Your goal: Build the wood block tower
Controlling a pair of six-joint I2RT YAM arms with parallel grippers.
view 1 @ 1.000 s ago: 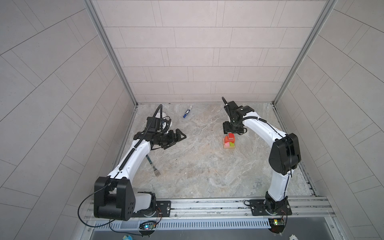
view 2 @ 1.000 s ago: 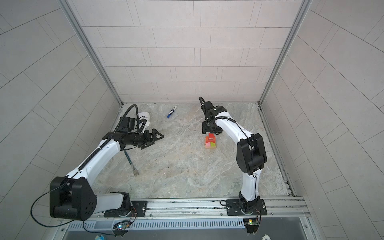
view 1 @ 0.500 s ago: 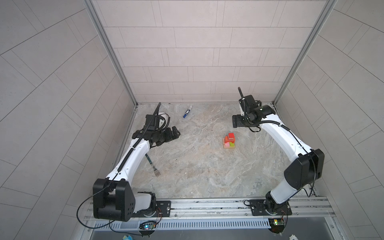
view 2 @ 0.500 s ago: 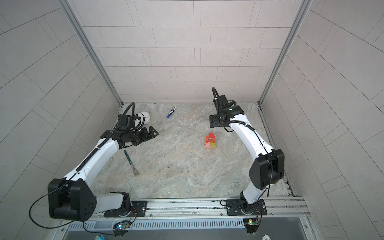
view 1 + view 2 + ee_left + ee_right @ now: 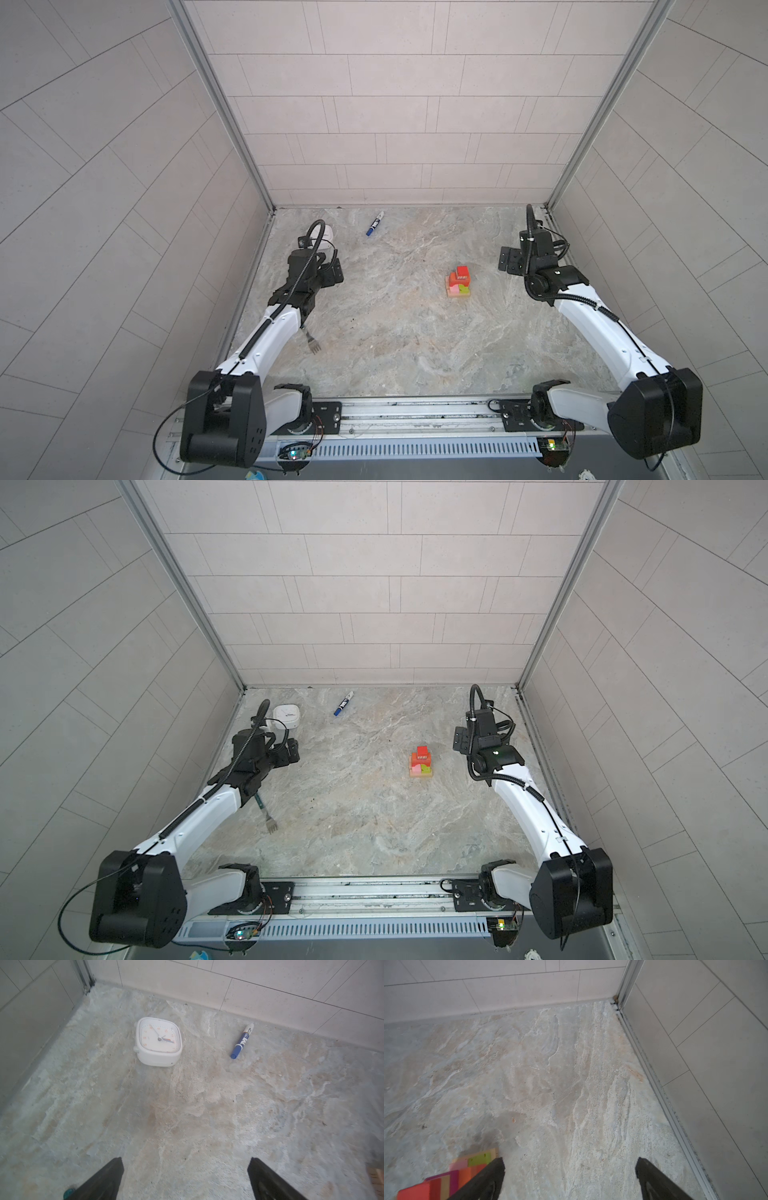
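Since a second ago, gone from above the small tower (image 5: 458, 282) of coloured wood blocks (image 5: 467, 1169) with the black right gripper (image 5: 509, 264): now off to the tower's right, near the right wall and well apart from the stack. In the right wrist view, both dark fingers spread wide, gripping nothing, only bare marbled stone tabletop (image 5: 550, 1084) between them. Likewise for the black left gripper (image 5: 333, 272): drawn slightly back toward the left wall, jaws wide, empty.

In both top views, tower right of centre on the tabletop, upright, free of both arms. Tan bars at the bottom, pink and lime above, orange and red pieces on top, a red cube topmost.

Just beyond the left gripper, a white square clock (image 5: 159, 1041). Further along the back wall, a blue-capped marker pen (image 5: 242, 1041). Partly under the left forearm, a small metal fork (image 5: 313, 343).
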